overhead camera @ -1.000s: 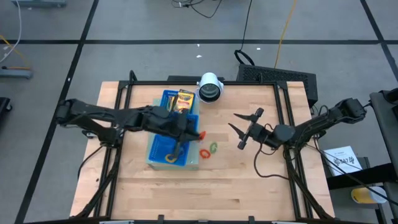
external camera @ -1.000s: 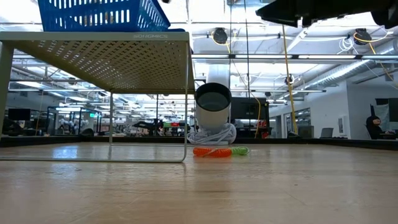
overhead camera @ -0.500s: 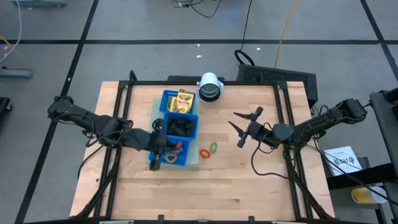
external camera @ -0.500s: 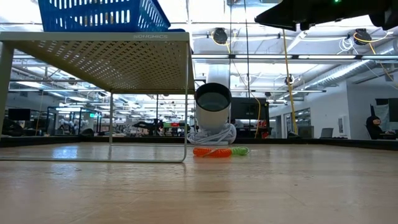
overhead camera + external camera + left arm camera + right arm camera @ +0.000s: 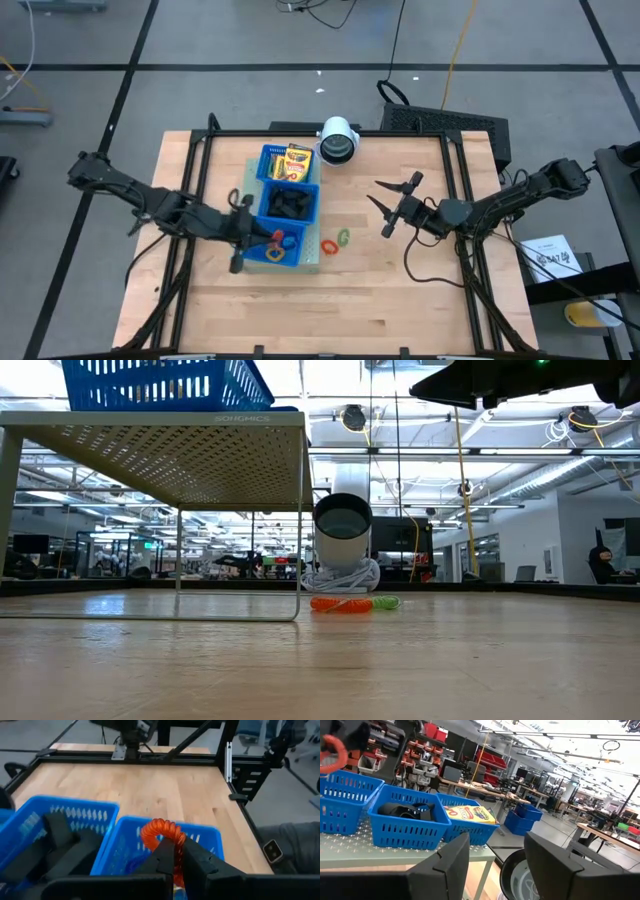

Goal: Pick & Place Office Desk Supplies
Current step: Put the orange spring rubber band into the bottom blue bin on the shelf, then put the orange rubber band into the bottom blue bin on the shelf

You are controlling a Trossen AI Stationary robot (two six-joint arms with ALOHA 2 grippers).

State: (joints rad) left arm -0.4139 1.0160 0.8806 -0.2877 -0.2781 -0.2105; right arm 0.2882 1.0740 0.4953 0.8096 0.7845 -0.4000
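Orange ring (image 5: 161, 834) being held by left gripper (image 5: 176, 865), pinched shut, over tray (image 5: 252, 246) near-end compartment; crayon boxes (image 5: 297, 160), clips (image 5: 290, 204) binned. Orange (image 5: 328, 246) & green rings (image 5: 344, 238) remaining on table; right gripper (image 5: 390, 204) waiting part-open, empty.

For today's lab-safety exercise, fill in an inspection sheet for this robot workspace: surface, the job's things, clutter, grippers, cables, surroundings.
Surface: wooden table carrying a perforated white riser shelf.
Job's things: blue tray on the shelf holds crayon boxes, black clips and rings; an orange ring and a green ring lie on the table beside it.
Clutter: white cylinder at the table's far edge.
Grippers: left gripper shut on a red-orange ring over the tray's ring compartment; right gripper open, apart over bare wood to the right.
Cables: wires trail from both arms; a yellow cord runs across the floor.
Surroundings: open workshop; a seated person far behind.
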